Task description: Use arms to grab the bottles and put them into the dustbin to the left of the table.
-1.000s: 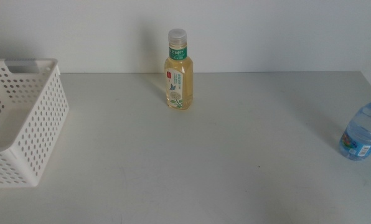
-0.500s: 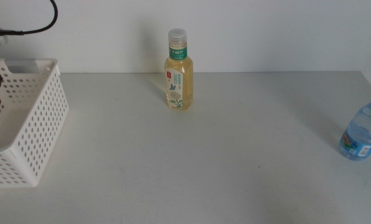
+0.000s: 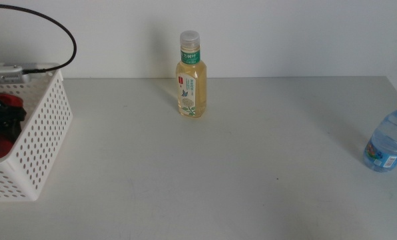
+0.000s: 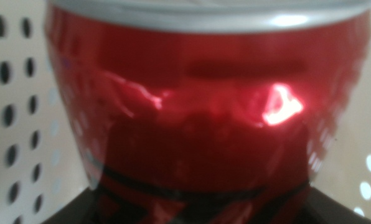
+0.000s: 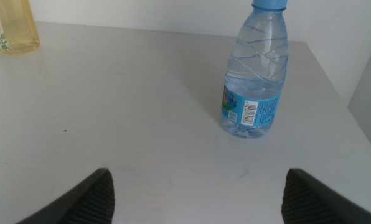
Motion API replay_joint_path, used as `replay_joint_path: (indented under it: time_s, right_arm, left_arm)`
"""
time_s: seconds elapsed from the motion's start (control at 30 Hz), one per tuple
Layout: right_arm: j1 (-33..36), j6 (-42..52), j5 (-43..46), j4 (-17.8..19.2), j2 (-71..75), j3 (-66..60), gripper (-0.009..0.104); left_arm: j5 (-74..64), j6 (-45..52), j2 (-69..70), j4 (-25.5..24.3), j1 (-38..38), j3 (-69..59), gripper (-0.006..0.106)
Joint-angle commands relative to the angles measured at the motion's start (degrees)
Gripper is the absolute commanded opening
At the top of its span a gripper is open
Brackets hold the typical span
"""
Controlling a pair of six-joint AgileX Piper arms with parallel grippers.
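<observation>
Down inside the white perforated dustbin (image 3: pixel 32 143) at the table's left, the left gripper (image 3: pixel 0 120) pinches a glossy red can (image 4: pixel 204 106) with a silver rim, while the right gripper (image 5: pixel 198 193) waits, jaws spread.

You see a glossy red metal can (image 4: pixel 204 112) with a silver rim filling nearly your whole view, blurred from closeness; behind it on both sides stands the white perforated plastic basket wall (image 4: pixel 17 112)
</observation>
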State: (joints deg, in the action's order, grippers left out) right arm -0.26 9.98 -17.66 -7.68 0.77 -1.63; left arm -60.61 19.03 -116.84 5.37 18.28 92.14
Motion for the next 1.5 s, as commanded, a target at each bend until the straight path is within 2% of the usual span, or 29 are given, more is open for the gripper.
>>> replay_joint_path:
  time_s: [0.0, 0.17, 0.2, 0.3, 0.5, 0.73, 0.83, 0.9, 1.0, 1.1, 1.17, 1.23, 1.47]
  right_arm:
    - [-0.38, 0.68, 4.3, 0.32, 1.26, 0.52, 0.078]
    - [-0.38, 0.68, 4.3, 0.32, 1.26, 0.52, 0.078]
    - [-0.38, 0.68, 4.3, 0.32, 1.26, 0.52, 0.078]
    - [-0.38, 0.68, 4.3, 0.32, 1.26, 0.52, 0.078]
    - [-0.38, 0.68, 4.3, 0.32, 1.26, 0.52, 0.078]
    - [-0.38, 0.68, 4.3, 0.32, 1.26, 0.52, 0.078]
    - [-0.38, 0.68, 4.3, 0.32, 1.26, 0.52, 0.078]
    - [-0.38, 0.68, 4.3, 0.32, 1.26, 0.52, 0.078]
    - [-0.38, 0.68, 4.3, 0.32, 1.26, 0.52, 0.078]
    - [-0.38, 0.68, 4.3, 0.32, 1.26, 0.52, 0.078]
    - [-0.38, 0.68, 4.3, 0.32, 1.26, 0.52, 0.078]
    - [-0.38, 0.68, 4.3, 0.32, 1.26, 0.52, 0.078]
    - [-0.38, 0.68, 4.3, 0.32, 1.26, 0.52, 0.078]
  left_arm:
    - [1.56, -0.22, 3.01, 1.65, 0.07, 2.07, -0.002]
    - [1.11, -0.22, 2.46, 1.87, 0.07, 2.04, 0.005]
    - [0.12, -0.17, 2.46, 2.24, 0.07, 2.04, 0.022]
    - [-0.28, 0.48, 2.46, 2.96, 0.07, 2.04, 0.044]
    - [-1.12, 0.48, 2.54, 3.29, 0.07, 2.1, 0.094]
    - [-14.2, -5.85, 2.59, 1.87, 0.02, 9.76, 0.094]
    - [-14.92, -8.46, 4.94, 2.26, -0.73, 12.71, 0.094]
    - [-14.63, -10.29, 7.62, 1.09, -2.07, 12.78, 0.094]
    - [-14.87, -13.15, 11.69, -3.21, -4.69, 12.45, 0.092]
    - [-14.67, -13.52, 17.36, -5.37, -8.83, 8.98, 0.09]
    - [-13.45, -18.32, 21.47, -9.34, -11.12, 6.0, 0.09]
    - [-11.81, -21.91, 25.27, -11.18, -13.08, 2.57, 0.09]
    - [5.65, -28.03, 41.9, -15.26, -22.34, -14.02, 0.09]
